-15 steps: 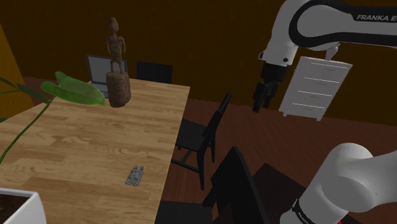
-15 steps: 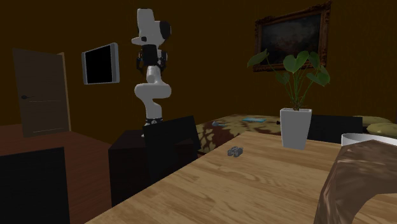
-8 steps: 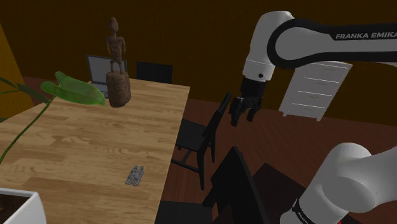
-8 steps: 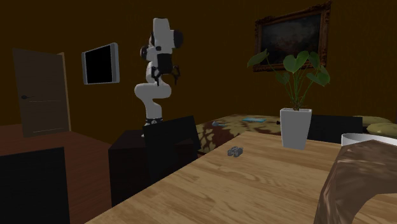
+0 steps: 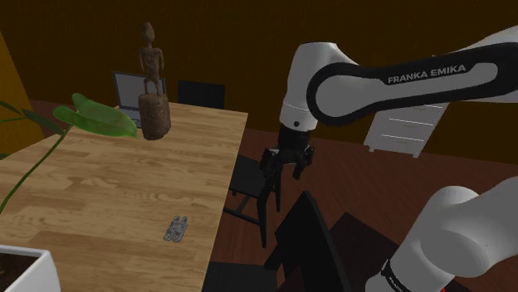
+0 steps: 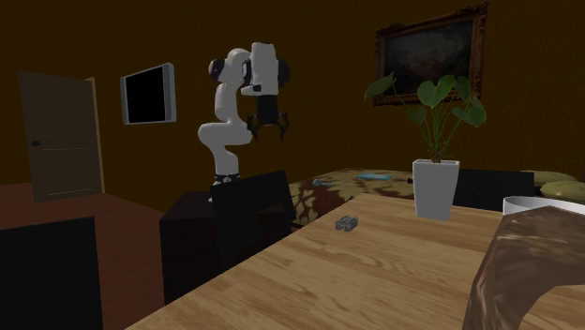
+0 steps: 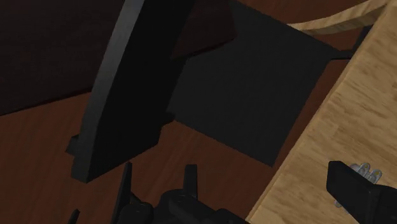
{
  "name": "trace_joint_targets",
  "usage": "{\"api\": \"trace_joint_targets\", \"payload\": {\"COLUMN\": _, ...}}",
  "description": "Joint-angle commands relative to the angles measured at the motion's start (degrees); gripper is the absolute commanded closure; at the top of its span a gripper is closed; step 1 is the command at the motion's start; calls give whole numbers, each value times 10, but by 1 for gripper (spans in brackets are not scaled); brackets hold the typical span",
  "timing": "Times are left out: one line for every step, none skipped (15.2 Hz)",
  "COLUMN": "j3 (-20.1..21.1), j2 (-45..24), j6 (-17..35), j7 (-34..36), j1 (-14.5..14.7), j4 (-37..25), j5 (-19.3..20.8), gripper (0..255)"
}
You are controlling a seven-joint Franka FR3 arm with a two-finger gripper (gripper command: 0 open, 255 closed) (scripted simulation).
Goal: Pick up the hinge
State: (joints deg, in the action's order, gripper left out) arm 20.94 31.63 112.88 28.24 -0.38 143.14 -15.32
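The hinge (image 5: 176, 228) is a small silvery piece lying flat on the wooden table (image 5: 100, 182), near the table edge on the shoulder view's right. It also lies at the table's far end in the second exterior view (image 6: 348, 223). My gripper (image 5: 286, 168) hangs open in the air beside that edge, over the black chairs, well above and beyond the hinge. Its fingers stand apart with nothing between them (image 6: 267, 128). In the wrist view the hinge (image 7: 368, 171) peeks out on the wood beside one black finger (image 7: 357, 191), which hides part of it.
A brown carved statue (image 5: 153, 87) stands at the table's far end. Green leaves (image 5: 95, 116) and a white pot (image 5: 25, 270) stand on the near side. Black chairs (image 5: 267, 178) (image 5: 311, 245) line the table edge under the gripper. A white drawer unit (image 5: 411, 112) stands behind.
The arm has swung down and toward the shoulder view's left, bringing the gripper from beside the drawer unit to just off the table edge. The hinge has not moved.
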Motion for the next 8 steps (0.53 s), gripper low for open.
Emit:
{"api": "trace_joint_targets", "payload": {"j3": 30, "j2": -39, "j6": 33, "j7": 45, "j1": -5, "j4": -11, "j5": -2, "gripper": 0}}
{"api": "trace_joint_targets", "payload": {"j3": 44, "j2": -60, "j6": 49, "j7": 67, "j1": -9, "j4": -19, "j5": -1, "gripper": 0}}
{"api": "trace_joint_targets", "payload": {"j3": 58, "j2": -81, "j6": 64, "j7": 90, "j1": -13, "j4": -27, "j5": 3, "gripper": 0}}
{"api": "trace_joint_targets", "payload": {"j3": 72, "j2": -103, "j6": 79, "j7": 113, "j1": -17, "j4": -36, "j5": 8, "gripper": 0}}
{"api": "trace_joint_targets", "payload": {"j3": 86, "j2": -126, "j6": 93, "j7": 137, "j1": -22, "j4": -45, "j5": 15, "gripper": 0}}
{"api": "trace_joint_targets", "payload": {"j3": 99, "j2": -150, "j6": 107, "j7": 163, "j1": -27, "j4": -56, "j5": 25, "gripper": 0}}
{"api": "trace_joint_targets", "payload": {"j3": 112, "j2": -175, "j6": 121, "j7": 189, "j1": -32, "j4": -67, "j5": 36, "gripper": 0}}
{"api": "trace_joint_targets", "payload": {"j3": 124, "j2": -201, "j6": 133, "j7": 217, "j1": -37, "j4": -80, "j5": 51, "gripper": 0}}
